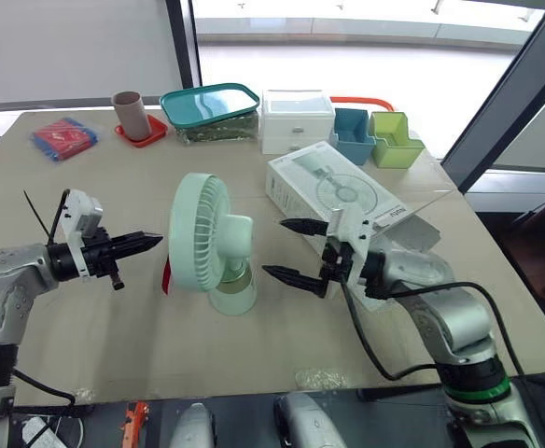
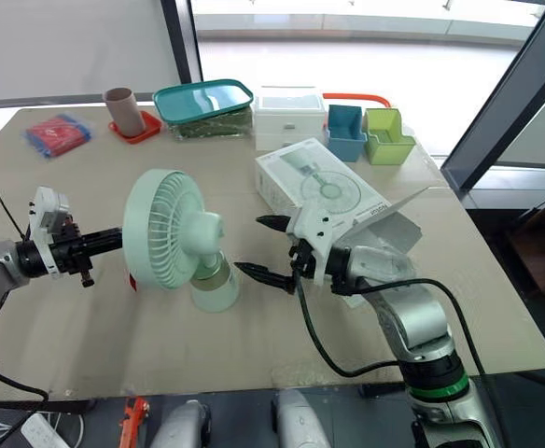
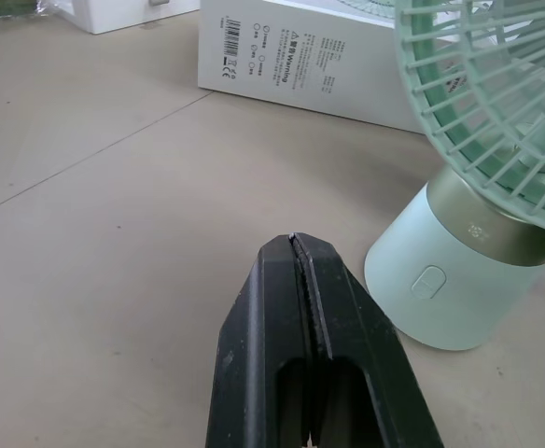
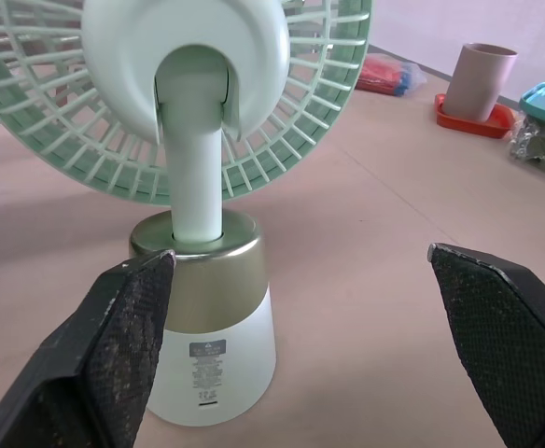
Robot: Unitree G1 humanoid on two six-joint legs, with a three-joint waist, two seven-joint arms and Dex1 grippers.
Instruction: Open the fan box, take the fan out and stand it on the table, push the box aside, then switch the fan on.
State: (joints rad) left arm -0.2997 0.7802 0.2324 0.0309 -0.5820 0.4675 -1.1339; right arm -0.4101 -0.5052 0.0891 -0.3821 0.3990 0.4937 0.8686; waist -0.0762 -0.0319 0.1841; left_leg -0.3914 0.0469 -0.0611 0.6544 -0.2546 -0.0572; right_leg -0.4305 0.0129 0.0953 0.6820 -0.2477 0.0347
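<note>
Two grippers, one fan: does either have hold of it?

— Neither. The fan (image 1: pixel 212 238) stands upright on the table (image 1: pixel 114 345) between them, on its own base. The right gripper (image 1: pixel 274 247) is spread wide behind the base, one finger near it, nothing held. The left gripper (image 1: pixel 146 242) has its fingers pressed together, empty, aimed at the fan's front.

— Why shut, if it holds nothing?

— I judge it means to poke. Closed fingers make one blunt tip, and the button (image 3: pixel 428 281) sits low on the front of the base, near that tip but untouched. The spread right gripper looks set to move away from the fan, not to brace it.

— And the box?

— The box (image 1: pixel 333 191) lies behind the right arm, its flap (image 1: pixel 412 210) open, apart from the fan.

— Any writing?

— Small print (image 3: pixel 291 61) with a barcode on the box's side, and a label (image 4: pixel 207 364) on the back of the base. Both are too small to read.
</note>
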